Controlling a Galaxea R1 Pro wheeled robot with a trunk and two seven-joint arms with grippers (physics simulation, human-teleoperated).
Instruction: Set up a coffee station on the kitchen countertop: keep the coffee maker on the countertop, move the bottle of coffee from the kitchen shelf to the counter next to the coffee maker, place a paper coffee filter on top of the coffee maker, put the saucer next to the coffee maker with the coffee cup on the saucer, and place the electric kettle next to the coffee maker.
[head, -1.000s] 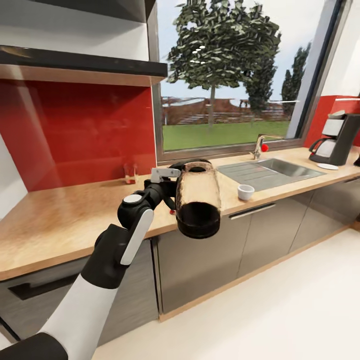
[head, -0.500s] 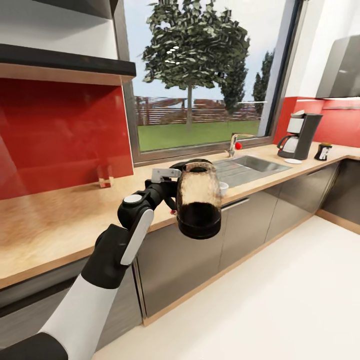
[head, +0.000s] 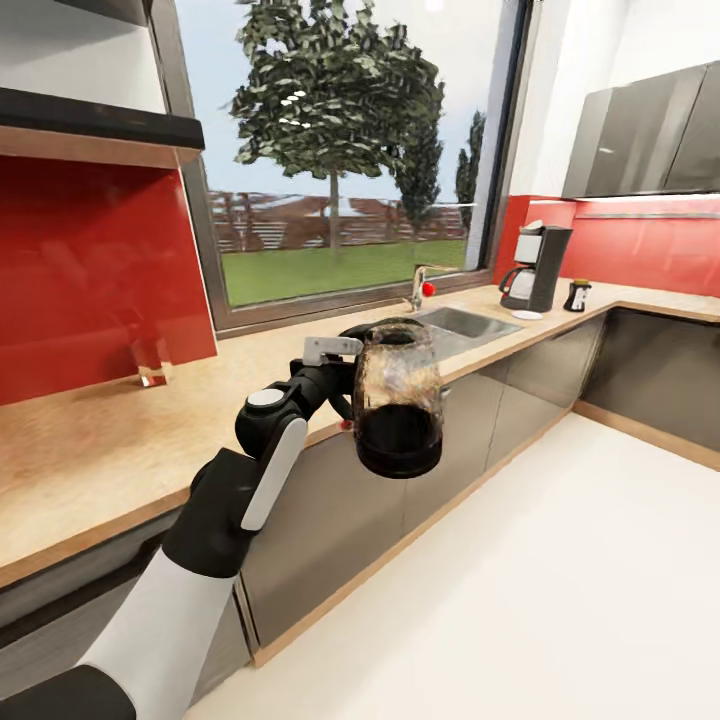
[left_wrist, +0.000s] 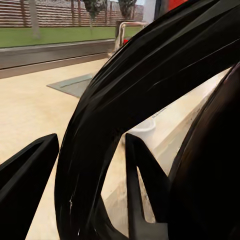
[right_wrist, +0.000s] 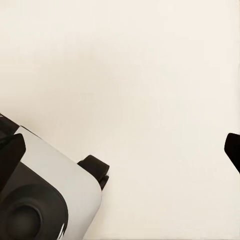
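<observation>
Head view swung rightward since the earlier frames; the arm's pose in frame is unchanged. The left gripper (head: 345, 385) stays clamped on the handle of the electric kettle (head: 398, 398), held upright just beyond its fingers (left_wrist: 142, 185), above the table (head: 90, 430) edge. Far ahead stand the coffee maker (head: 537, 267) and bottle of coffee (head: 577, 295). The right gripper (right_wrist: 120, 150) hangs wide open over the floor (right_wrist: 130, 65), empty.
</observation>
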